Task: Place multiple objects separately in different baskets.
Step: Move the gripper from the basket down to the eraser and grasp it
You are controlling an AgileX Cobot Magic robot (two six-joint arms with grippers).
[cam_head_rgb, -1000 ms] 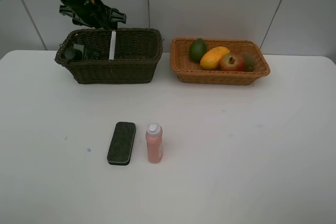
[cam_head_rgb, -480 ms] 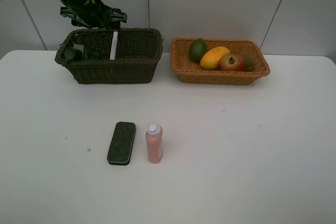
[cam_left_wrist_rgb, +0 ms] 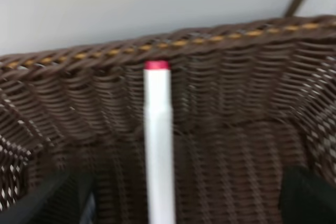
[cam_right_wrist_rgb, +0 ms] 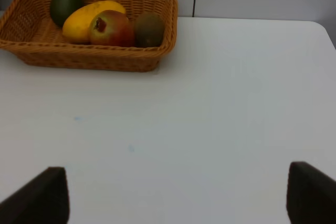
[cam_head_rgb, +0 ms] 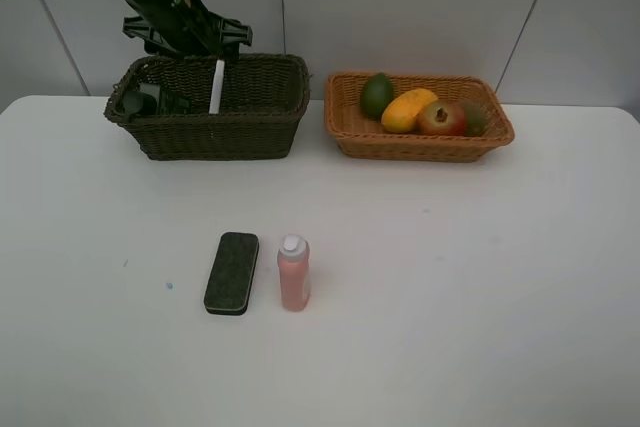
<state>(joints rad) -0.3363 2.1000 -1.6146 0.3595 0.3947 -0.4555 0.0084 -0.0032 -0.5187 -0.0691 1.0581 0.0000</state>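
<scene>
Leaning on the wall of the dark basket (cam_head_rgb: 215, 132), the marker (cam_left_wrist_rgb: 157, 140) stands free between the spread jaws of the left end effector (cam_left_wrist_rgb: 178, 199); the right end effector (cam_right_wrist_rgb: 176, 198) gapes empty too.

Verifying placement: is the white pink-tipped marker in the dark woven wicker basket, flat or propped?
In, propped: marker leans on the basket's far wall, tip up near rim.

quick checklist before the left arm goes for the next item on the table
1. Marker inside dark basket, free of left gripper: ok
2. Left gripper open: ok
3. Marker settled: cannot tell, it leans on the basket wall
4. Eraser pad and pink bottle on the table, side by side, not touching: ok
5. Right gripper open, holding nothing: ok
6. Four fruits in orange basket: ok
</scene>
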